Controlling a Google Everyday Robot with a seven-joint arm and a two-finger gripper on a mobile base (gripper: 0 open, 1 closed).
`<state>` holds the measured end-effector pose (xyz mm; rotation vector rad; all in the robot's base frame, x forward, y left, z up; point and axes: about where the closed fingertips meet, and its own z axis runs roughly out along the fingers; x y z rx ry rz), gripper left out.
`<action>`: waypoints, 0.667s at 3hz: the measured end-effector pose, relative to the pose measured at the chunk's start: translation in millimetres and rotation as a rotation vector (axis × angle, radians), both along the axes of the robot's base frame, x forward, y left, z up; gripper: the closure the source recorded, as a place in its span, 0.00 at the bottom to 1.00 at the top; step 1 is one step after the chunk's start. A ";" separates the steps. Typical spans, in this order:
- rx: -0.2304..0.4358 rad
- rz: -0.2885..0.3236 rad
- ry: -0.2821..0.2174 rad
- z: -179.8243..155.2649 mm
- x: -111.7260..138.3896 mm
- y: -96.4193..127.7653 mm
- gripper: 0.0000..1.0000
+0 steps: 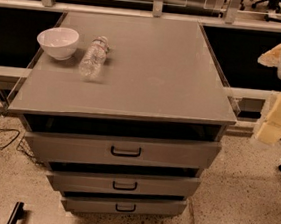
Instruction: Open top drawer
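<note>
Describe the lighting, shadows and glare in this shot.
Camera view: warm, dim light from above; the cabinet top throws black shadow into the top drawer, hiding its inside; the bowl and bottle cast only soft shadows; no strong glare; the gripper, at the right edge, is lit pale yellow.

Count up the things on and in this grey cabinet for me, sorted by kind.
Drawers: 3 (top drawer, middle drawer, bottom drawer)
Bowls: 1 (white bowl)
Bottles: 1 (clear bottle, lying on its side)
Total: 5
The gripper hangs to the right of the cabinet, touching none of them.
</note>
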<state>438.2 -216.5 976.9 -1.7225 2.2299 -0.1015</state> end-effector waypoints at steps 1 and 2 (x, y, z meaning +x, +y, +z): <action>-0.008 -0.011 -0.007 -0.9 -0.3 -1.7 0.00; -0.011 -0.042 0.008 -12.3 -12.5 -10.7 0.00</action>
